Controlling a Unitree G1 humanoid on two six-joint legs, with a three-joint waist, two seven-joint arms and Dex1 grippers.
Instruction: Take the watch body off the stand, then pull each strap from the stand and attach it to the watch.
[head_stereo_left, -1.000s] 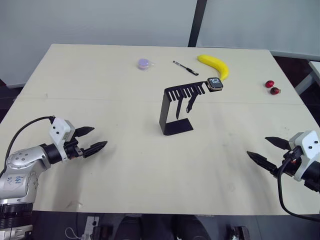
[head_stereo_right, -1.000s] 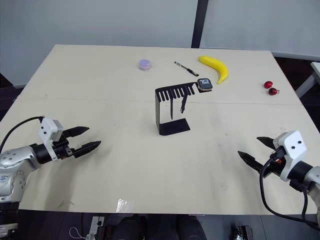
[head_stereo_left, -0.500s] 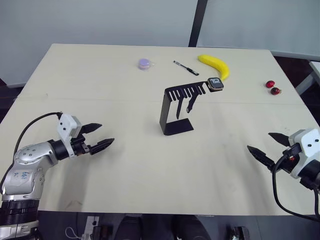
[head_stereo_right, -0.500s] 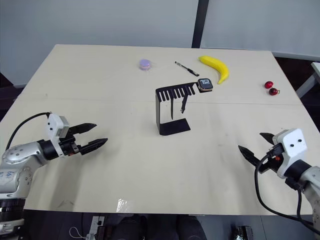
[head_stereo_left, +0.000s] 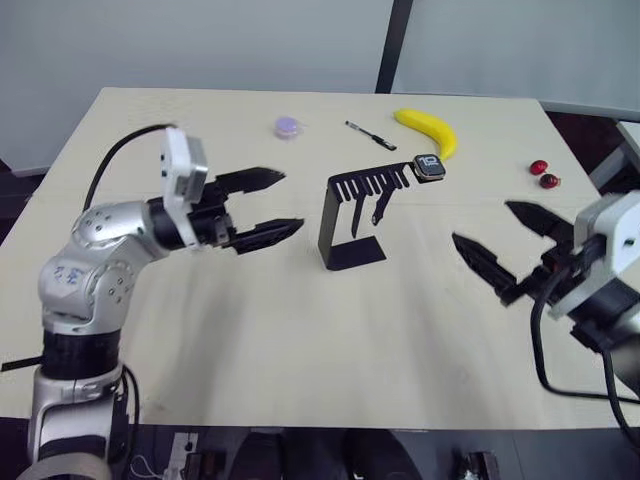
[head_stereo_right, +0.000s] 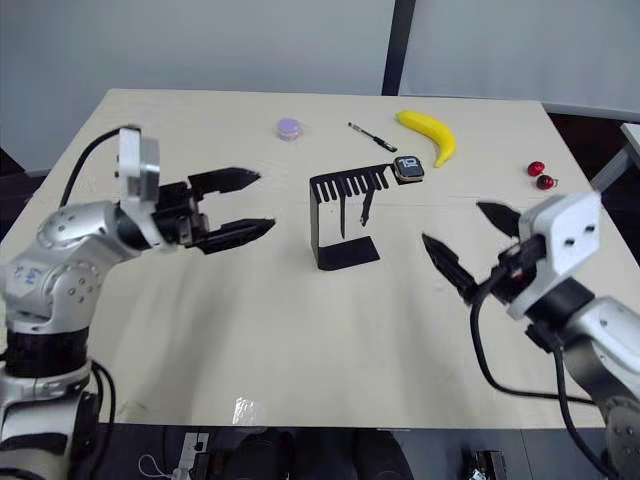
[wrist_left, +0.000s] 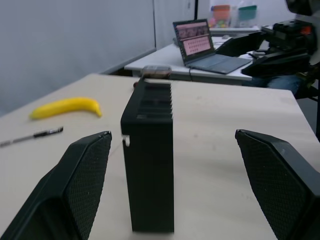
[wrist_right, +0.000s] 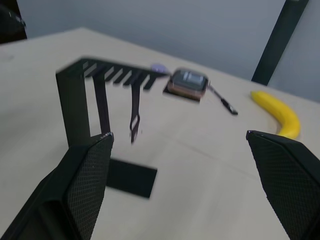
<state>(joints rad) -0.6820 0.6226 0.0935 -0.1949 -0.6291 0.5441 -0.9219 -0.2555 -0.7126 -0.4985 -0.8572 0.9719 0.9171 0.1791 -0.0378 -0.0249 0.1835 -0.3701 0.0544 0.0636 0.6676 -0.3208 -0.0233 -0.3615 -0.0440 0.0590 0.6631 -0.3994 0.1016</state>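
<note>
Sitting untouched at the stand's (head_stereo_left: 352, 215) two-o'clock tip, the watch body (head_stereo_left: 430, 167); straps (head_stereo_left: 381, 207) hang; both grippers, left gripper (head_stereo_left: 266, 204) and right gripper (head_stereo_left: 505, 243), released, empty.

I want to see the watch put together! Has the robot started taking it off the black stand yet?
Not yet. The small grey-rimmed watch body with a black screen sits on the tip of the black bent-metal stand, and both slim dark straps hang from its slotted arm. The left gripper and right gripper are open, empty, on either side of the stand. Every step remains.
</note>
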